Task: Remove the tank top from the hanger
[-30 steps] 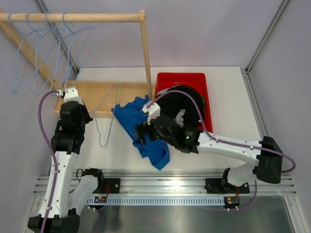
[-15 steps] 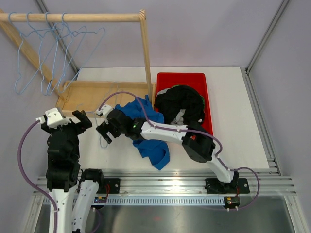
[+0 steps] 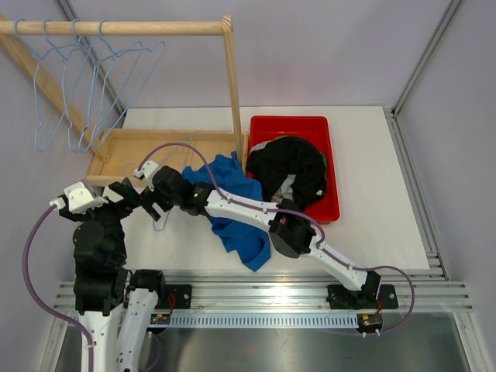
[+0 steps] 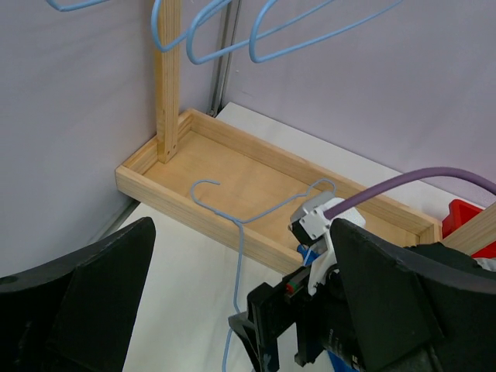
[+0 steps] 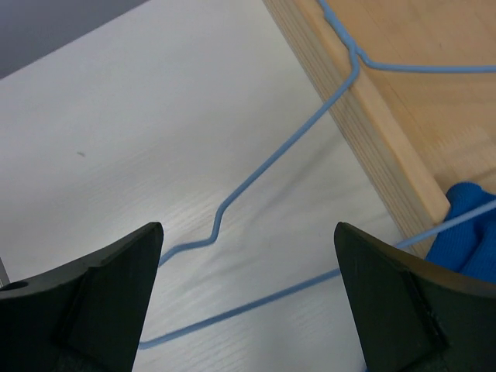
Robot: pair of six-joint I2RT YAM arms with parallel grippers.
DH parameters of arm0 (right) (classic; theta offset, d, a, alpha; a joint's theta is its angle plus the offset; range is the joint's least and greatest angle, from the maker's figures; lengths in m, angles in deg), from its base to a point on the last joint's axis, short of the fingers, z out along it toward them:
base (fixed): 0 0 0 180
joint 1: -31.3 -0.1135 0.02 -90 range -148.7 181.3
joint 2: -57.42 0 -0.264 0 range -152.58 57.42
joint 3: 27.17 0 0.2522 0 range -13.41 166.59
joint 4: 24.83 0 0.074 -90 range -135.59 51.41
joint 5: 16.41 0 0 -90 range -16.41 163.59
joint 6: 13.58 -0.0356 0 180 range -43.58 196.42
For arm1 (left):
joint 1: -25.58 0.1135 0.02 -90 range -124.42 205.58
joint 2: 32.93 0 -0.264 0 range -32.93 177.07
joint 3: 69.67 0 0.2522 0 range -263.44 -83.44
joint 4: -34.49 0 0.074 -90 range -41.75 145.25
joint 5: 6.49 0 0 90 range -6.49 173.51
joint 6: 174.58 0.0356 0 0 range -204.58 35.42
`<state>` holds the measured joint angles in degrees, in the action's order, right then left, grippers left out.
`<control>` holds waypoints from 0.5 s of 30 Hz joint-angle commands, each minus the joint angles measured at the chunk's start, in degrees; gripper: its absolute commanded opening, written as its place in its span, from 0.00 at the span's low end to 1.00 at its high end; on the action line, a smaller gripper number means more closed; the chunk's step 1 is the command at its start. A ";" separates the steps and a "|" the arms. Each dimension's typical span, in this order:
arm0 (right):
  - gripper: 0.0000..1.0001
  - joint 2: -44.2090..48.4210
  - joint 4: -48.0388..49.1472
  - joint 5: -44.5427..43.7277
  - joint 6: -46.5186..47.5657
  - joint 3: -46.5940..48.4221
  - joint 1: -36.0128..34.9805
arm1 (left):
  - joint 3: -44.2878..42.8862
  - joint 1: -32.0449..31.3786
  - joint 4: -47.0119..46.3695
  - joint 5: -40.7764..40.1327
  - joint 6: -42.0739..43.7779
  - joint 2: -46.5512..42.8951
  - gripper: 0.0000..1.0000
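Observation:
The blue tank top (image 3: 232, 209) lies crumpled on the white table, off the hanger; its edge shows in the right wrist view (image 5: 474, 232). The light blue wire hanger (image 4: 239, 256) lies flat, its hook resting in the wooden tray (image 4: 256, 178). In the top view only a bit of the hanger (image 3: 160, 225) shows under the arms. My right gripper (image 5: 248, 229) hovers open over the hanger's wires (image 5: 271, 163), touching nothing. My left gripper (image 4: 244, 225) is open and empty, facing the hanger's neck and the right gripper (image 3: 155, 208). The left gripper (image 3: 130, 195) is at the table's left.
A wooden rail (image 3: 116, 28) carries several blue hangers (image 3: 85, 85) at back left, with an upright post (image 3: 232, 85) rising from the wooden tray (image 3: 194, 143). A red bin (image 3: 291, 128) at back centre holds a black garment (image 3: 291, 167).
The left gripper opened and its arm pulled back from the tray toward the near left. The right arm swung left from over the tank top to above the hanger.

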<state>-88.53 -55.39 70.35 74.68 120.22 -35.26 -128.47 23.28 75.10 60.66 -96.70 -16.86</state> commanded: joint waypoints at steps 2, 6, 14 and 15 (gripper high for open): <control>0.99 -5.39 -3.15 1.93 0.77 9.10 0.74 | 0.04 -0.07 -2.77 -0.35 -0.80 0.01 0.99; 0.97 -6.89 -1.66 2.98 -0.28 10.07 1.26 | 0.04 0.02 -2.51 -0.79 -0.80 -0.34 0.99; 0.73 -10.32 -2.36 7.37 -2.48 13.07 3.20 | 0.30 0.02 -2.51 -0.09 -0.71 -1.05 0.99; 0.67 -10.41 -2.54 7.46 -2.48 12.98 3.28 | 0.30 0.02 -2.59 0.09 -0.80 -1.05 0.99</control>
<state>-98.63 -58.42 75.26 73.00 129.94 -32.75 -128.36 23.28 75.08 60.70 -96.75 -17.53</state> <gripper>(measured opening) 0.729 0.987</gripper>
